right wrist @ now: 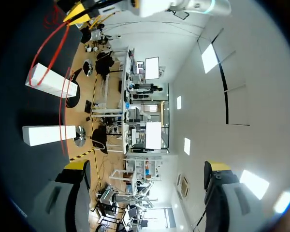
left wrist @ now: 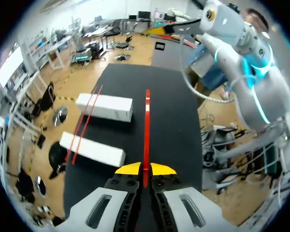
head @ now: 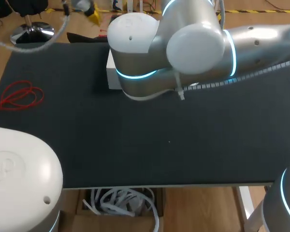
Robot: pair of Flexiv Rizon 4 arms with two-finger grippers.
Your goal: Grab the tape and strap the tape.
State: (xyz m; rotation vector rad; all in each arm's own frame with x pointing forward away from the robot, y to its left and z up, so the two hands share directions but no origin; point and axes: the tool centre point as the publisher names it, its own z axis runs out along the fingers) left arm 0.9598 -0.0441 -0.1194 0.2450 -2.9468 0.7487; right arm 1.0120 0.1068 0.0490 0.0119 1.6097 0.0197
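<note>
Left gripper (left wrist: pixel 145 169): closed on the tape, its yellow tips pinching the red strand from both sides.
Tape (left wrist: pixel 147 130): a thin red strand running straight ahead of the left gripper over the black table (left wrist: pixel 174 111). Further red runs cross the two white boxes beside it, and a loose loop lies on the table's left part in the head view.
Far box (left wrist: pixel 106 107), near box (left wrist: pixel 94 149): lying apart from each other, both to one side of the held strand.
Right gripper (right wrist: pixel 147 166): fingers spread wide with nothing between them, facing the room rather than the table.
Step in hand (judged): carrying the strand through the air to lay it down.
How to do it well: hold the pinch firm and carry the strand smoothly, so it neither twists nor slips out. Lay it down gently, since the boxes look light and may slide. Bring the right gripper down only once the strand lies straight.
Risk: the slack loop may snag on a box corner.
</note>
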